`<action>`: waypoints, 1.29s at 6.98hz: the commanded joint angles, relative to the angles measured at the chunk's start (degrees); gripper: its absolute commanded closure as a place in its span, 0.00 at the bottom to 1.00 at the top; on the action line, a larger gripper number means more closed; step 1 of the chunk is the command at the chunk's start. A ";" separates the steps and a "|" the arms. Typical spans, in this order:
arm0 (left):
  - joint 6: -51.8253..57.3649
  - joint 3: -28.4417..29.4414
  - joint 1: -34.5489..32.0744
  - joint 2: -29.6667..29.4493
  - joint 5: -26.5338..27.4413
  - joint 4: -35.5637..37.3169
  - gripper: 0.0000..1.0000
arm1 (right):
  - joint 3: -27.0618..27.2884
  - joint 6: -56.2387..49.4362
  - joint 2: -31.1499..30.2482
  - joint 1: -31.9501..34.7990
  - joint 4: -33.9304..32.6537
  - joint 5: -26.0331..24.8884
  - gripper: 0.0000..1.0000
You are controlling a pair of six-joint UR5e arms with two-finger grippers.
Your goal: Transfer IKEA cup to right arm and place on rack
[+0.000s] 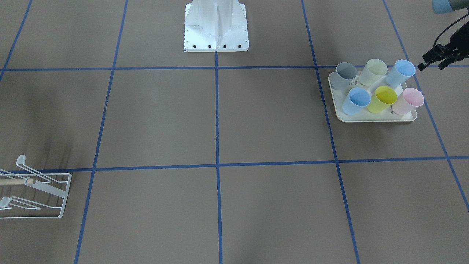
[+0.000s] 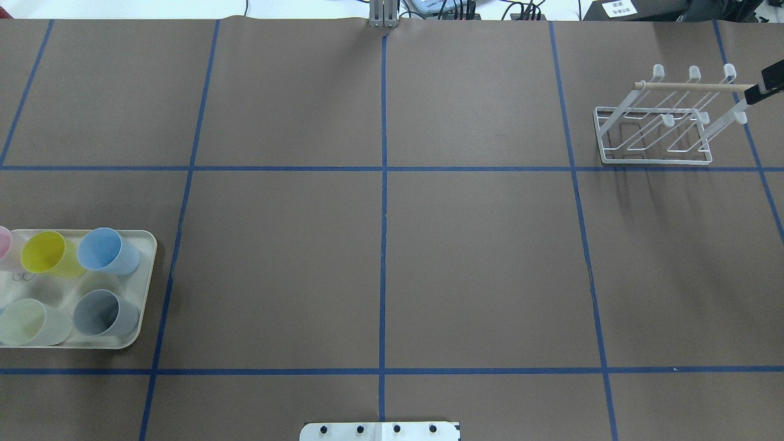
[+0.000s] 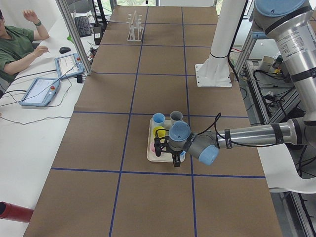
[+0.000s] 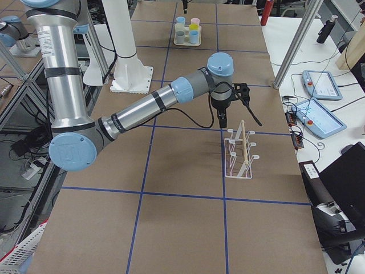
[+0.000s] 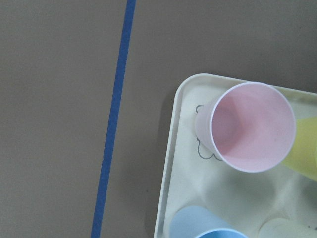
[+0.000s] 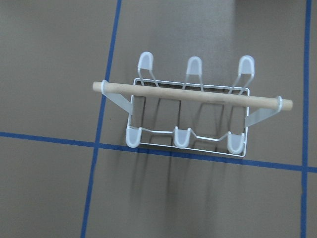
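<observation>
On the tray [image 1: 366,118], all the cups [image 1: 383,99] stand straight, open tops up. Left gripper [image 1: 431,67] hangs near the pink cup [image 1: 408,101], fingers apart. Right gripper [image 4: 222,121] is above the rack [image 2: 656,161]; its fingers are apart.

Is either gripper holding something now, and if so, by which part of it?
Nothing is held. All six cups stand in the tray; the left gripper near it and the right gripper by the rack are both empty.

You are facing a brown table [image 2: 275,275] carrying a blue tape grid [image 2: 383,184]; in the left view a white desk [image 3: 24,163] is running along nine o'clock, holding two tablets [image 3: 39,91].
</observation>
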 commanded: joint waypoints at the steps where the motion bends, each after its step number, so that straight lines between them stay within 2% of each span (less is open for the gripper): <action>1: -0.03 0.13 2.52 0.16 0.07 -0.15 0.05 | -0.28 5.33 3.44 -4.05 -0.02 -0.17 0.01; 2: 0.06 0.39 3.57 0.16 0.07 -0.06 0.06 | -0.28 5.61 3.63 -5.03 0.07 -0.17 0.01; 4: 0.06 0.92 5.07 0.07 0.07 0.03 0.20 | -0.37 6.31 3.72 -6.79 0.07 -0.17 0.01; 7: 0.06 1.10 7.36 0.07 0.07 0.12 0.33 | -0.98 7.10 5.30 -8.11 -0.02 -0.08 0.01; 9: 0.32 3.37 8.50 -1.24 0.07 0.03 0.53 | -1.16 7.10 5.74 -8.99 -0.02 -0.17 0.01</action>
